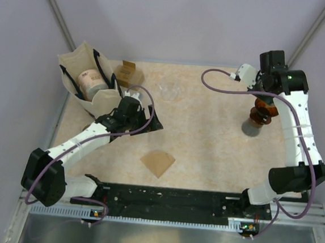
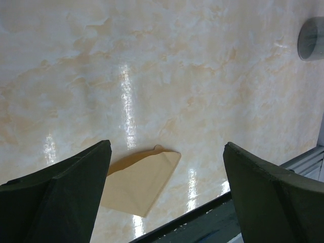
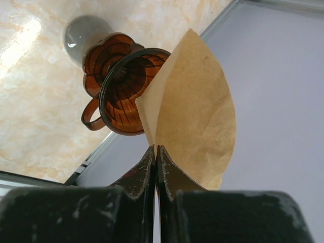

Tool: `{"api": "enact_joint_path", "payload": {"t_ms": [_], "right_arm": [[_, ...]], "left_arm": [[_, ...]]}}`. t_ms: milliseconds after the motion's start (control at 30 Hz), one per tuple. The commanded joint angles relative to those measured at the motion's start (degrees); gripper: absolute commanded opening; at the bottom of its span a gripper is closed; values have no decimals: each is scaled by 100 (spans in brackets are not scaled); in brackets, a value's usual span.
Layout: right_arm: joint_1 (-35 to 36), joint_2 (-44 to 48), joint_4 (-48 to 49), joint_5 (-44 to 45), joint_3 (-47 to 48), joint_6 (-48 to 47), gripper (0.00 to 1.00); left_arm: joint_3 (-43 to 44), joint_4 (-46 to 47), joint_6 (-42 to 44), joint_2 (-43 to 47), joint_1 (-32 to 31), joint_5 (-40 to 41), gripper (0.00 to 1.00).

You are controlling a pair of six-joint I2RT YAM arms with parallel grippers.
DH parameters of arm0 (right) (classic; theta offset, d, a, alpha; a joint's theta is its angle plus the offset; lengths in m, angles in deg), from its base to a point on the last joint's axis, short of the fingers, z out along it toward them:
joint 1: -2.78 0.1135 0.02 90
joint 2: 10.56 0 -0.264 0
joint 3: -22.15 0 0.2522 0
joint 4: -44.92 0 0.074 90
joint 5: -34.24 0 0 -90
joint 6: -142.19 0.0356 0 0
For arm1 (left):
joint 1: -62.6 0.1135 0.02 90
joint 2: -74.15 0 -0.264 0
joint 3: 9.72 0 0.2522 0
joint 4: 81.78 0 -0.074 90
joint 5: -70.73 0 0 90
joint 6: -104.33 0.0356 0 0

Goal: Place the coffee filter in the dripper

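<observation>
My right gripper (image 3: 156, 148) is shut on the edge of a tan paper coffee filter (image 3: 195, 111), which opens out as a cone beside the rim of the amber dripper (image 3: 124, 88). The dripper rests on a grey stand (image 3: 83, 33). In the top view the right gripper (image 1: 265, 101) hangs just above the dripper (image 1: 264, 114) at the right of the table. My left gripper (image 2: 167, 147) is open and empty above the table. A second, flat folded filter (image 2: 139, 185) lies below it, near the front edge (image 1: 158, 162).
A cream tote bag (image 1: 76, 68) holding a round tin (image 1: 91, 81) stands at the back left, with a small cardboard box (image 1: 126, 71) beside it. A clear glass object (image 1: 169, 91) sits mid-back. A black rail (image 1: 167, 198) runs along the front edge.
</observation>
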Motion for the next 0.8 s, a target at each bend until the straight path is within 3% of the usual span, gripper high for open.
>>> {"api": "enact_joint_path", "payload": {"t_ms": [0,767], "right_arm": [[-162,38,-2,-262,-128,-60,0],[-690,-23,762,-912,-990,-315,0]], "left_arm": [[227,125,156,-59,34,-84,97],[315,-7,192,-85,104,48,97]]}}
